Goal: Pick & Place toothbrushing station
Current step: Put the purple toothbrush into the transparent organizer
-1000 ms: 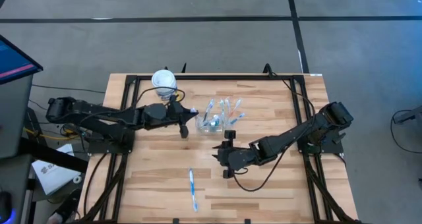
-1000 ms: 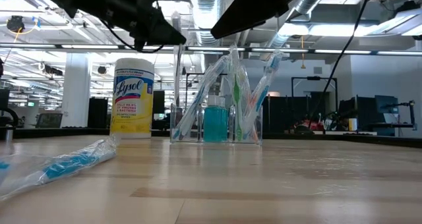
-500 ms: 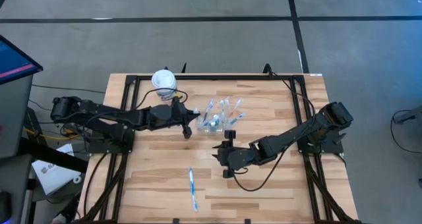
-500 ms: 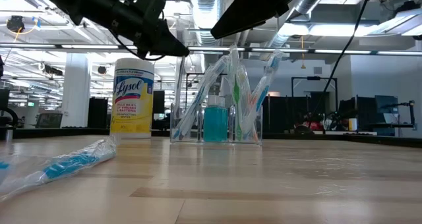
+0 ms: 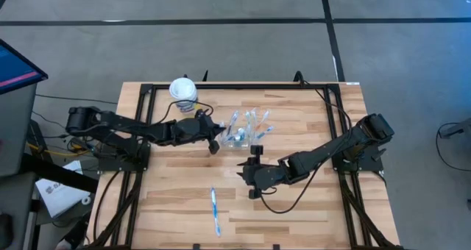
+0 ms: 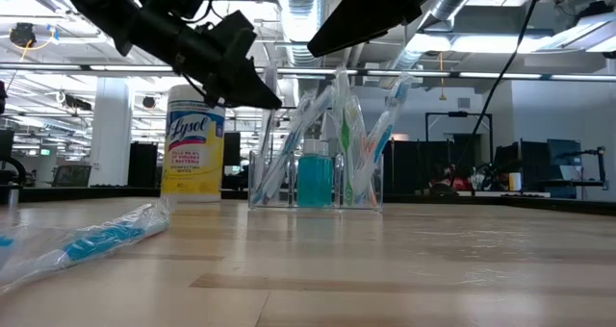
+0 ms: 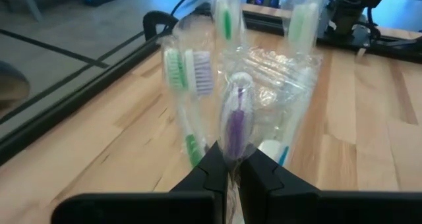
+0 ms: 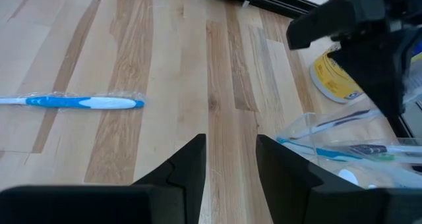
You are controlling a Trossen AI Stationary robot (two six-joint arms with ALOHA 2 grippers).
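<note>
Yellow labelling with the word "Lysol" in blue script is read on the white tub [image 6: 193,143], which is stood just beside the clear plastic cup [image 5: 237,139], toward the table's far edge; the smaller print under the brand cannot be made out. The cup is seen near the middle of the wooden table [image 5: 309,206], and several wrapped toothbrushes [image 6: 339,135] are leaned in it beside a teal tube [image 6: 314,179]. The left gripper [image 5: 214,144] is held close against the cup on the tub's side, its fingers clamped together on a wrapped purple toothbrush [image 7: 235,122]. The right gripper [image 5: 243,176] is kept near the cup on the table's near side, fingers apart and nothing between them. One wrapped blue toothbrush [image 5: 215,211] is laid flat well apart from the cup, close to the near edge, with bare wood around it on every side.
</note>
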